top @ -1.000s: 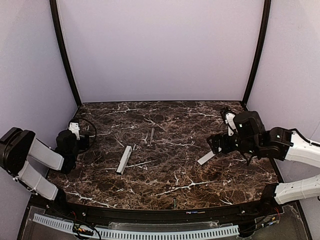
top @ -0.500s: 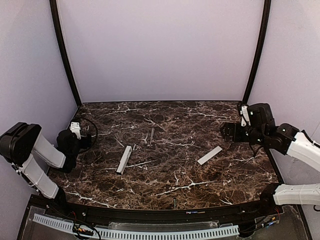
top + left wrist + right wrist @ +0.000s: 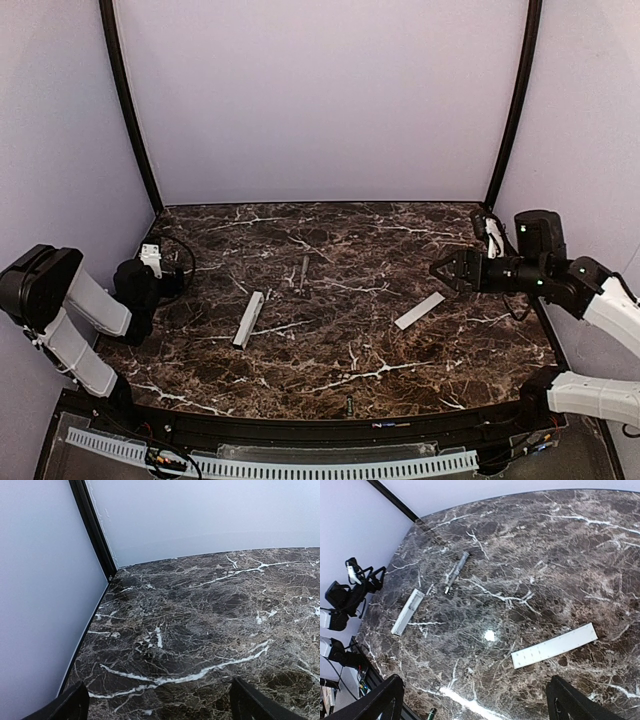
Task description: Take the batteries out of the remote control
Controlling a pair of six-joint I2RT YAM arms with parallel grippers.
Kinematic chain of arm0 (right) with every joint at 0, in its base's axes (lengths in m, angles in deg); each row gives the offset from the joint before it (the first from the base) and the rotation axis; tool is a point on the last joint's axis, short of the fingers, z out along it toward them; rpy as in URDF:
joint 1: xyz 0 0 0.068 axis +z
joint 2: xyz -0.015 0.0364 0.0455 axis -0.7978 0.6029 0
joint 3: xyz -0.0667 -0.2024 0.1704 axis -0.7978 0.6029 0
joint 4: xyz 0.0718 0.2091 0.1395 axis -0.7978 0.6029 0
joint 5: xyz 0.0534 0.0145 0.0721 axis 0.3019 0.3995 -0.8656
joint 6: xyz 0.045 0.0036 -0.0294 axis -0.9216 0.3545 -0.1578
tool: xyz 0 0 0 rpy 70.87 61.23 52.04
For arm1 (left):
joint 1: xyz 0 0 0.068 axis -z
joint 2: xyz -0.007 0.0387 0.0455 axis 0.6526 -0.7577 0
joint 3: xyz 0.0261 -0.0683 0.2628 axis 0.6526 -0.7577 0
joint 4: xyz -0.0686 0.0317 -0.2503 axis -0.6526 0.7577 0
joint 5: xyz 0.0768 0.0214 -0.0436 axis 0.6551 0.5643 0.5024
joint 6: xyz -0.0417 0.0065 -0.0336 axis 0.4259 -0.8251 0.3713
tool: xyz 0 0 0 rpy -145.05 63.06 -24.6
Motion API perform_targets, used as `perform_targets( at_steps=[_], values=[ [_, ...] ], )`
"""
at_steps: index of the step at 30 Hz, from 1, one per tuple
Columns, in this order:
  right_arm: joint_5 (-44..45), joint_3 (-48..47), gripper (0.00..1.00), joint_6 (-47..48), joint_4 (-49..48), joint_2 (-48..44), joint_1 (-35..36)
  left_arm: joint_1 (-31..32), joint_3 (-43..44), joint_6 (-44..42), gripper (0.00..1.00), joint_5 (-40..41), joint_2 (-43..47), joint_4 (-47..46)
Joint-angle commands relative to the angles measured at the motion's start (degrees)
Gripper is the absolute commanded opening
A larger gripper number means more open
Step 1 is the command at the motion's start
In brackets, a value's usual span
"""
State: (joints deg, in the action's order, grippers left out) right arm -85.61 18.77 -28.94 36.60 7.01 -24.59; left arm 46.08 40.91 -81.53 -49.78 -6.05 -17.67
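Two end effectors gape empty over the table (image 3: 352, 352). The left end effector (image 3: 158, 268) idles at the edge. Next lie the remote control (image 3: 249, 319), the batteries (image 3: 303, 272) just beyond it, and the cover strip (image 3: 420, 311), lying clear of the right end effector (image 3: 447, 272). Unloading looks done.

My left arm (image 3: 88, 312) is folded in tight at my left side, and my left jaws are spread wide, both fingertips (image 3: 67, 707) just showing at the bottom corners of the wrist view. My right arm (image 3: 560, 285) reaches in from my right side with the wrist raised. My right jaws point toward the middle, fingertips (image 3: 385, 700) well apart.
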Motion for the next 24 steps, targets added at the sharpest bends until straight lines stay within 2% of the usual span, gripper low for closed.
perform_targets(
  at_steps=[1,24],
  values=[
    [-3.7,2.4,0.99,-0.9,-6.5,-3.0,-0.4,-0.4,0.5,0.7,0.99,-0.1,0.1,-0.5],
    [-6.3,2.7,0.98,-4.0,-10.8,-1.4,-0.4,-0.4,0.5,0.7,0.98,-0.2,0.1,-0.5]
  ],
)
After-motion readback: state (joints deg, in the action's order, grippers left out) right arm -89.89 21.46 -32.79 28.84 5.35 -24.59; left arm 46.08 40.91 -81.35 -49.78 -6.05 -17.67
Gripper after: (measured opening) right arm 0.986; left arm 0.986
